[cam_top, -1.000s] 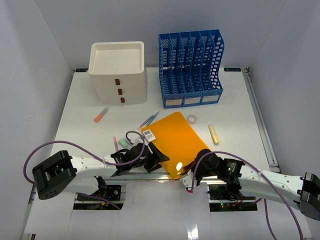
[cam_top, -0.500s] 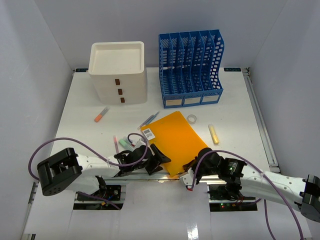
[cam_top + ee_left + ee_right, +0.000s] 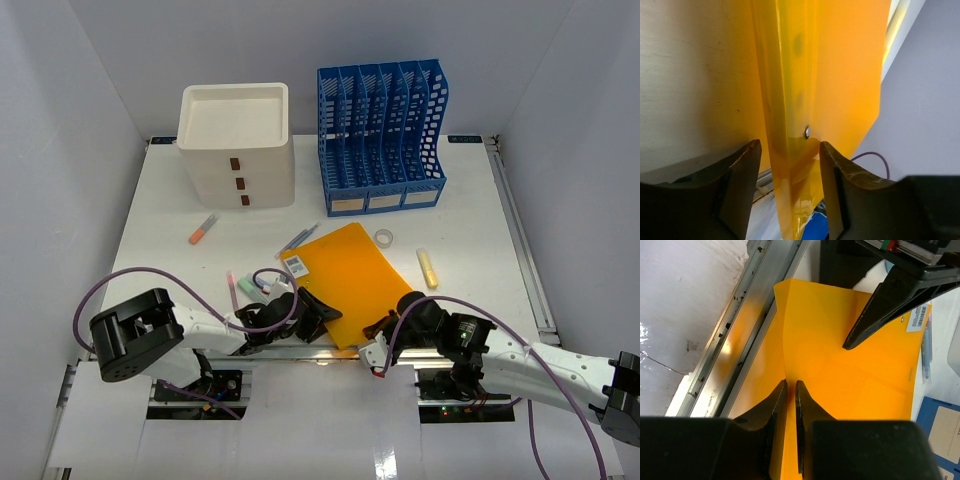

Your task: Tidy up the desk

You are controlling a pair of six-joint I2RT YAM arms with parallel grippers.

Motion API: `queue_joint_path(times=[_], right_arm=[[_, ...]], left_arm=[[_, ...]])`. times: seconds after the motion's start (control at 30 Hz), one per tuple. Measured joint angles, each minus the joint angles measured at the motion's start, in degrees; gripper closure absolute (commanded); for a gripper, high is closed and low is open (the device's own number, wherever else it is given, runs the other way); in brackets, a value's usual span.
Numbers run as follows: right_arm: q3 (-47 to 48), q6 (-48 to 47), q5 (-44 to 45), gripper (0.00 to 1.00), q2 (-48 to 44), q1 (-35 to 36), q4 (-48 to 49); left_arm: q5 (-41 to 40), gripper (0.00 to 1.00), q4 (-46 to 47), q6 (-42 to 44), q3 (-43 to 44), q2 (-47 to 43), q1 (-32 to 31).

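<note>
An orange folder [image 3: 345, 278] lies on the white desk [image 3: 470, 220], its near corner at the silver front rail [image 3: 300, 352]. My left gripper [image 3: 320, 314] is open at the folder's near left edge. In the left wrist view the folder's edge [image 3: 790, 100] stands between the spread jaws [image 3: 790, 145] without being pinched. My right gripper [image 3: 384, 332] is shut on the folder's near right edge. In the right wrist view the folder [image 3: 850, 365] runs between the closed jaws [image 3: 791, 385], and the left gripper's finger [image 3: 880, 310] shows above it.
A white three-drawer box [image 3: 237, 150] and a blue file rack [image 3: 382, 140] stand at the back. An orange marker [image 3: 203, 230], pens [image 3: 298, 240], a tape roll [image 3: 384, 237], a yellow highlighter [image 3: 427, 267] and small pink and green items [image 3: 240, 285] lie around the folder.
My left arm has swung and its gripper has stayed at the folder's near left edge. The folder's near corner has shifted slightly back from the rail. The right gripper keeps its hold.
</note>
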Motion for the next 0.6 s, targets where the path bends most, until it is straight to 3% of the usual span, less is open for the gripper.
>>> queue_joint_path(times=[0.23, 0.33, 0.43, 0.6], right_arm=[[0.1, 0.7, -1.2, 0.82, 0.0, 0.0, 0.0], [0.7, 1.0, -2.1, 0.72, 0.2, -0.3, -0.2], [1.6, 1.6, -3.3, 0.61, 0.3, -0.7, -1.9], [5.8, 3.3, -4.6, 0.46, 0.5, -2.8, -6.6]], left_arm=[[-3.3, 0.80, 2.4, -0.4, -2.2, -4.1, -0.2], [-4.1, 0.93, 2.8, 0.5, -2.8, -5.8, -0.3], [-4.8, 1.00, 3.3, 2.3, -2.9, -7.0, -0.3], [-4.8, 1.00, 3.2, 6.4, -2.9, -7.9, -0.3]])
